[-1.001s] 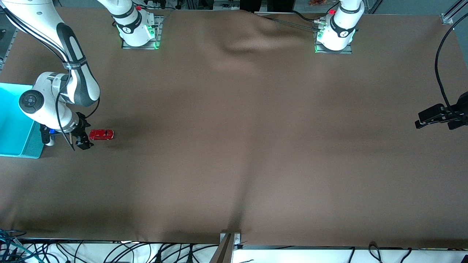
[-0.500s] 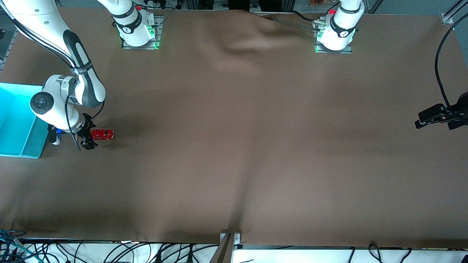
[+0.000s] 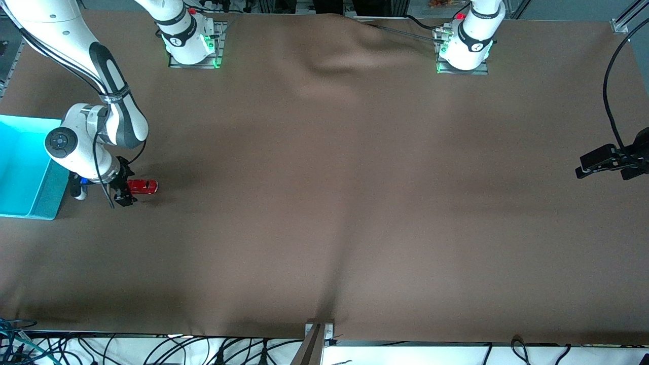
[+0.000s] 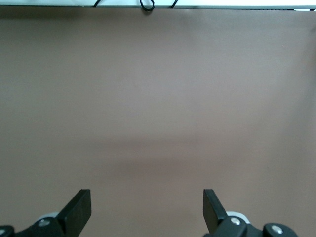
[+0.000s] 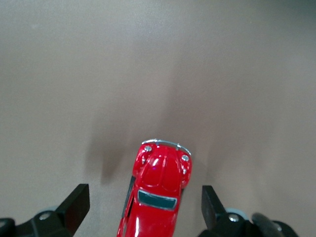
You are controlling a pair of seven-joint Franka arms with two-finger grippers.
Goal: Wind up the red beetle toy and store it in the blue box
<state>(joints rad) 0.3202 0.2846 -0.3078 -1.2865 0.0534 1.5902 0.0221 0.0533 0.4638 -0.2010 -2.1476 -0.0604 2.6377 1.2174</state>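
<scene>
The red beetle toy stands on the brown cloth toward the right arm's end of the table, a short way from the blue box. My right gripper is low over the cloth at the toy's box-side end, open. In the right wrist view the toy lies between the open fingers of my right gripper, with gaps on both sides. My left gripper waits open and empty over the left arm's end of the table; its wrist view shows my left gripper over bare cloth.
The brown cloth covers the whole table, with a fold running down its middle and a hump between the arm bases. Cables hang along the table edge nearest the front camera.
My right gripper has moved down toward the toy, so its open fingers now stand on either side of the toy's end. The toy and the left arm have not moved.
</scene>
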